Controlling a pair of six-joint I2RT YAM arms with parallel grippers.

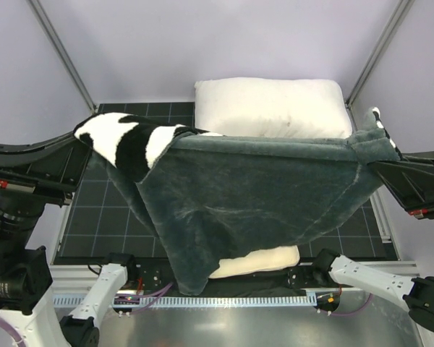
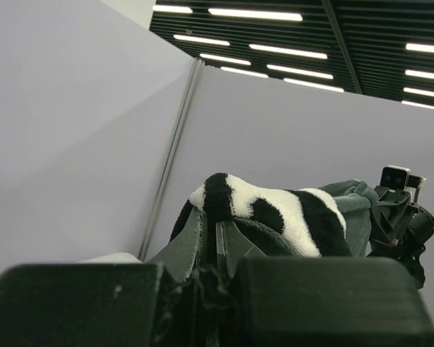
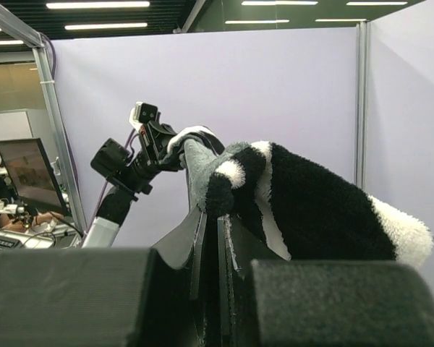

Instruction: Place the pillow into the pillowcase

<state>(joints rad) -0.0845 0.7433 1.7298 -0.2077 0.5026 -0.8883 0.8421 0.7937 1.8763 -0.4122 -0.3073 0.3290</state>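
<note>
Two pinches hold up the soft plush pillowcase (image 1: 253,195), dark grey with a zebra-striped turned corner. The left gripper (image 2: 210,224) and right gripper (image 3: 210,217) are each pressed together on an upper corner, stretching it above the worktop, probably to free its mouth for loading. The flat cream rectangular pillow (image 1: 260,260) peeps out below the sagging cloth at the worktop's near edge, inside or merely under I cannot tell. A puffy plain white pillow (image 1: 271,105) sits at the far edge on a black gridded mat (image 1: 105,217), between pale lilac panels (image 1: 202,43) and under strip lights (image 2: 253,13).
</note>
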